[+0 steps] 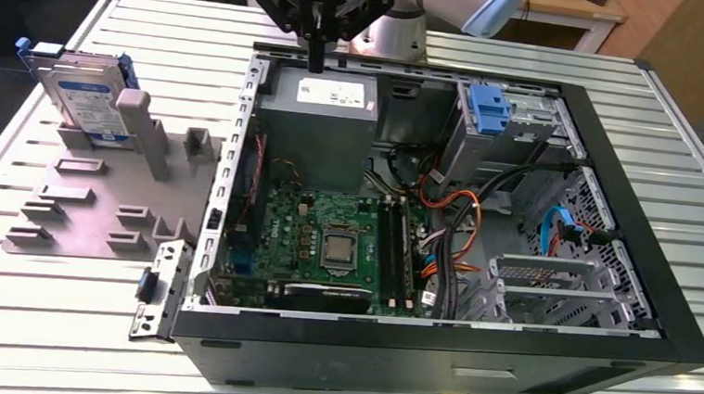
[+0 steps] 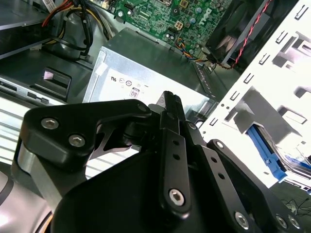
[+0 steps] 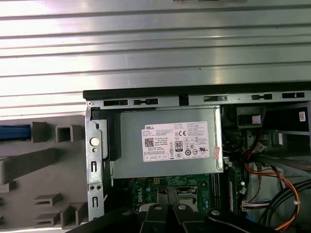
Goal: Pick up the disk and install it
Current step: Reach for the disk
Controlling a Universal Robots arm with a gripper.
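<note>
One disk [image 1: 87, 95] at rack [image 1: 79, 210] edge, hand [image 1: 318, 63] above case rim [image 1: 663, 265]

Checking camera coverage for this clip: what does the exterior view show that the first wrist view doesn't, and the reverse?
Exterior view: the disk standing upright, label out; the blue-clipped drive bay; the gripper shut above the power supply. First wrist view: a round silver stud on the case wall. Both: the power supply's white sticker, the grey fixture, the green motherboard.

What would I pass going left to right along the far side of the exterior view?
The disk upright in a grey holder → power supply → blue clip.
</note>
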